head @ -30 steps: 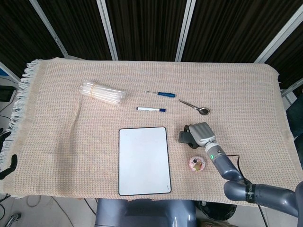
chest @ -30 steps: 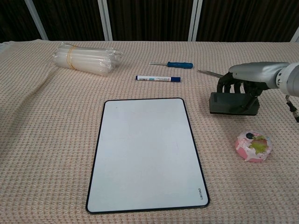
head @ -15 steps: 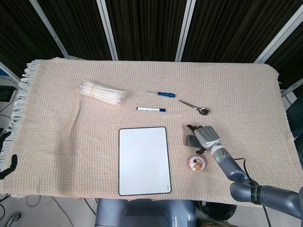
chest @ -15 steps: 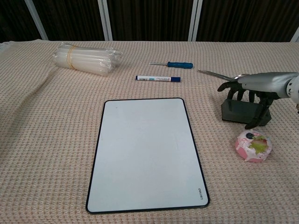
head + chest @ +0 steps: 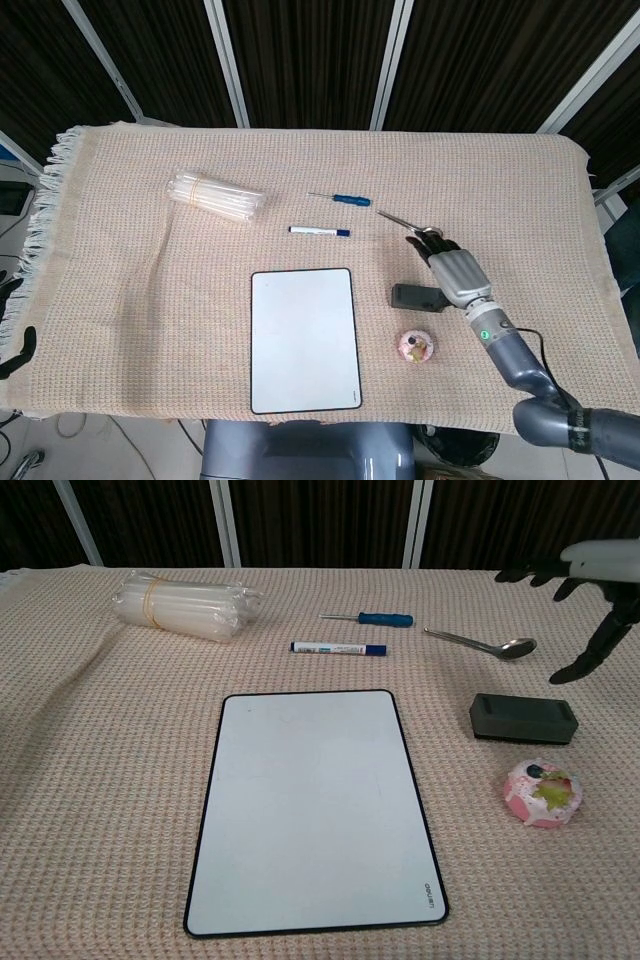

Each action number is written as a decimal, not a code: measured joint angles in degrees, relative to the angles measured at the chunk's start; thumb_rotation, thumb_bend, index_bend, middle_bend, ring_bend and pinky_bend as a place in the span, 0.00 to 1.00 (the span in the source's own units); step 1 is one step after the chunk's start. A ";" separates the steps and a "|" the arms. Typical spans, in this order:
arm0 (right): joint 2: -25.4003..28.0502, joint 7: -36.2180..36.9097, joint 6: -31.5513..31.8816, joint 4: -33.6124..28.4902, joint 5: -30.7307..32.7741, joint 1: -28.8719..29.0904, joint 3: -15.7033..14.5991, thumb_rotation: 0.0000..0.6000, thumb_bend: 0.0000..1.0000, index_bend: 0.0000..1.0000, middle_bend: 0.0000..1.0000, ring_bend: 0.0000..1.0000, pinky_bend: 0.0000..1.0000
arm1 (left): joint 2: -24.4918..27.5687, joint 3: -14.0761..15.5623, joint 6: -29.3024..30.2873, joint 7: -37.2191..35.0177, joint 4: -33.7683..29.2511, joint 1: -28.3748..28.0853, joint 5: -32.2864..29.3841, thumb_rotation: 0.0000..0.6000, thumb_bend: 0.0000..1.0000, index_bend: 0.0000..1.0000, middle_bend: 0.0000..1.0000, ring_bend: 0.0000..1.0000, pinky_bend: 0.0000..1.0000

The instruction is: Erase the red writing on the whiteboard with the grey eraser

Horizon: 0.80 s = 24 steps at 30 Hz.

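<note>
The whiteboard (image 5: 315, 810) lies flat near the front edge of the cloth (image 5: 120, 330), and no red writing is seen on its surface in either view; the erasing is judged done. The eraser (image 5: 524, 718) is set down on the cloth to the right of the whiteboard, apart from it and just behind the pink object (image 5: 541, 792). The right hand (image 5: 585, 605) is raised above and behind the eraser, with its fingers spread and nothing held. The left hand is shown only at the left edge of the head view. Only the withdrawal of the arm appears to be left.

Compared with the frame half a second earlier, the eraser has been released: there the fingers were closed around it, whereas here it rests alone and the hand has lifted clear toward the spoon (image 5: 485, 644). Further back, the marker (image 5: 339, 648), the screwdriver (image 5: 372, 618) and the bundle of tubes (image 5: 185, 605) are unchanged in position.
</note>
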 measured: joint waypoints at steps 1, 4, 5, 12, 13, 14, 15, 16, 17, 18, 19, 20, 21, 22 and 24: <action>2.01 0.22 1.42 -1.90 -0.79 -1.10 -0.10 1.00 0.11 0.00 0.04 0.08 0.16 | -0.04 0.00 0.08 0.02 0.00 0.01 0.03 1.00 0.46 0.14 0.02 0.00 0.00; 6.87 0.93 5.05 -5.96 -3.47 -4.62 -0.84 1.00 0.11 0.00 0.04 0.08 0.16 | -0.06 -0.10 0.33 0.01 -0.05 0.05 0.09 1.00 0.46 0.14 0.02 0.00 0.00; 7.99 1.14 6.31 -6.77 -4.53 -5.76 -1.21 1.00 0.11 0.00 0.04 0.08 0.16 | -0.06 -0.12 0.42 0.01 -0.07 0.08 0.12 1.00 0.46 0.14 0.02 0.00 0.00; 12.53 3.69 17.05 -9.92 -13.37 -15.73 -5.65 1.00 0.11 0.00 0.02 0.07 0.16 | -0.37 -0.07 0.61 0.31 0.00 0.11 0.35 1.00 0.46 0.14 0.02 0.00 0.00; 12.85 4.14 19.04 -10.08 -14.55 -17.40 -6.39 1.00 0.11 0.00 0.02 0.07 0.15 | -0.41 -0.05 0.58 0.39 0.01 0.09 0.39 1.00 0.46 0.14 0.02 0.00 0.00; 12.98 4.39 20.58 -10.10 -15.44 -18.62 -6.90 1.00 0.11 0.00 0.02 0.07 0.15 | -0.43 -0.01 0.57 0.42 0.02 0.08 0.49 1.00 0.46 0.14 0.02 0.00 0.00; 13.00 4.53 22.19 -10.02 -16.27 -19.86 -7.37 1.00 0.11 0.00 0.02 0.07 0.15 | -0.44 0.00 0.58 0.41 0.04 0.08 0.54 1.00 0.46 0.14 0.02 0.00 0.00; 12.90 4.55 24.44 -9.74 -17.34 -21.52 -7.96 1.00 0.11 0.00 0.02 0.07 0.15 | -0.46 0.01 0.63 0.41 0.05 0.08 0.64 1.00 0.46 0.14 0.02 0.00 0.00; 12.73 4.47 26.15 -9.43 -18.09 -22.76 -8.35 1.00 0.11 0.00 0.02 0.07 0.15 | -0.47 0.02 0.66 0.40 0.05 0.08 0.67 1.00 0.46 0.14 0.02 0.00 0.00; 12.45 4.27 27.87 -9.04 -18.78 -23.97 -8.68 1.00 0.11 0.00 0.02 0.07 0.15 | -0.47 0.02 0.71 0.39 0.05 0.09 0.70 1.00 0.46 0.14 0.02 0.00 0.00; 11.91 3.82 30.21 -8.38 -19.60 -25.57 -9.01 1.00 0.11 0.00 0.02 0.07 0.15 | -0.48 0.02 0.80 0.38 0.05 0.12 0.78 1.00 0.46 0.14 0.02 0.00 0.00; 11.38 3.39 31.94 -7.78 -20.18 -26.78 -9.22 1.00 0.11 0.00 0.02 0.07 0.15 | -0.48 0.04 0.86 0.37 0.04 0.15 0.84 1.00 0.46 0.14 0.02 0.00 0.00; 10.77 2.94 33.59 -7.09 -20.76 -28.00 -9.41 1.00 0.11 0.00 0.02 0.06 0.15 | -0.47 0.05 0.89 0.35 0.04 0.17 0.88 1.00 0.46 0.14 0.02 0.00 0.00; 9.83 2.32 35.59 -6.03 -21.51 -29.63 -9.64 1.00 0.11 0.00 0.02 0.06 0.15 | -0.48 0.07 0.95 0.33 0.02 0.19 0.97 1.00 0.46 0.14 0.02 0.00 0.00; 8.38 1.36 37.84 -4.21 -22.37 -31.74 -9.98 1.00 0.11 0.00 0.02 0.05 0.14 | -0.48 0.09 1.07 0.30 0.00 0.22 1.11 1.00 0.46 0.14 0.02 0.00 0.00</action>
